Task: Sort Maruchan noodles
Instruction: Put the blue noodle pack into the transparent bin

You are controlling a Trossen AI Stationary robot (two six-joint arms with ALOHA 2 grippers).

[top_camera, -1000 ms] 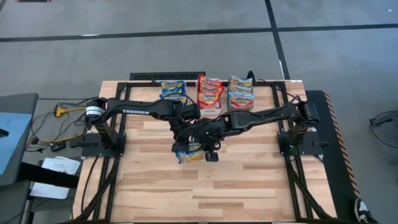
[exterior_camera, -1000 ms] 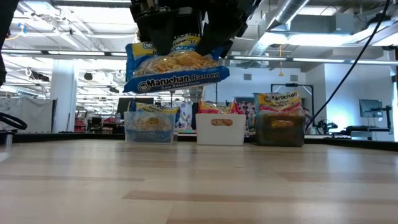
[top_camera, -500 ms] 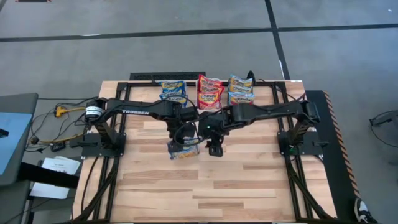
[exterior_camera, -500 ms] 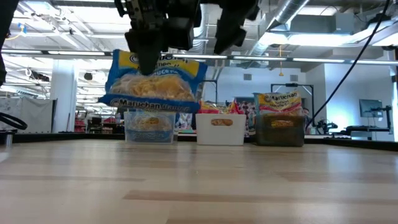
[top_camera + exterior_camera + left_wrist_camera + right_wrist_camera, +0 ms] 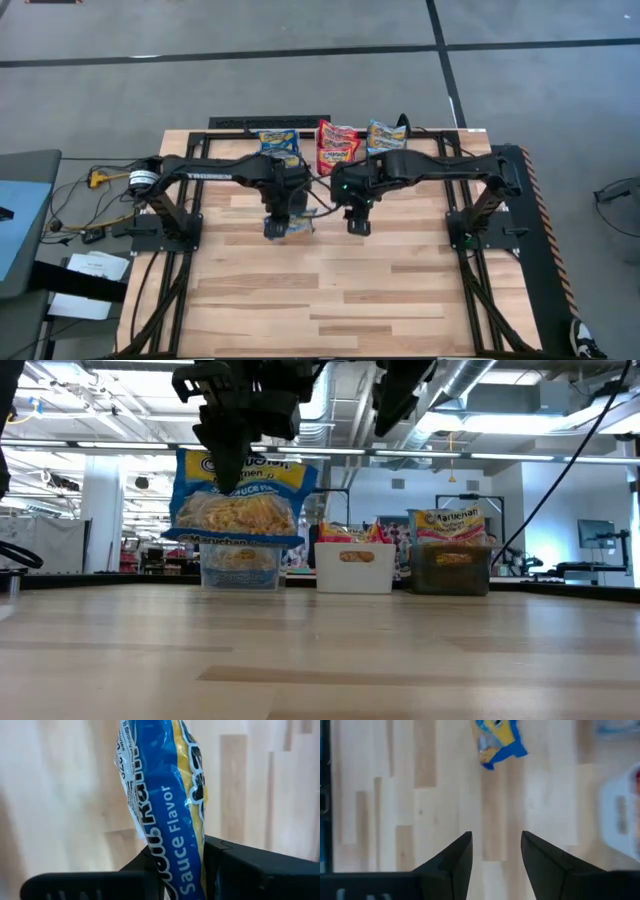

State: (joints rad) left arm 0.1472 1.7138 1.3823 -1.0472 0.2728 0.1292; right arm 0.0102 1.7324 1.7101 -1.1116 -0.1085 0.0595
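Note:
A blue-and-yellow Maruchan packet (image 5: 238, 500) hangs in the air under my left gripper (image 5: 235, 435), over the table's middle (image 5: 290, 226) and in front of the clear bin (image 5: 240, 567). In the left wrist view the packet (image 5: 170, 805) stands edge-on between the fingers. My right gripper (image 5: 496, 852) is open and holds nothing. It hovers to the right of the packet (image 5: 357, 222), which also shows in the right wrist view (image 5: 498, 740). More packets stand in the three bins at the far edge. My left gripper pinches the packet between its two fingers (image 5: 150, 870) at its upper end (image 5: 240, 458), coming from above and pointing down. The packet hangs below the fingers, near upright, clear of the table, with its printed face toward the near edge.
Three bins stand in a row at the far edge: clear with blue-and-yellow packets (image 5: 280, 143), white with red packets (image 5: 338, 148), dark with blue-and-orange packets (image 5: 385, 137). The bare wooden table (image 5: 340, 300) spreads out toward the near edge.
My left gripper has carried the packet toward the far and left edges, nearer the clear bin. The packet has swung from tilted to hanging near upright. My right gripper has drawn away from the packet, toward the right and far side.

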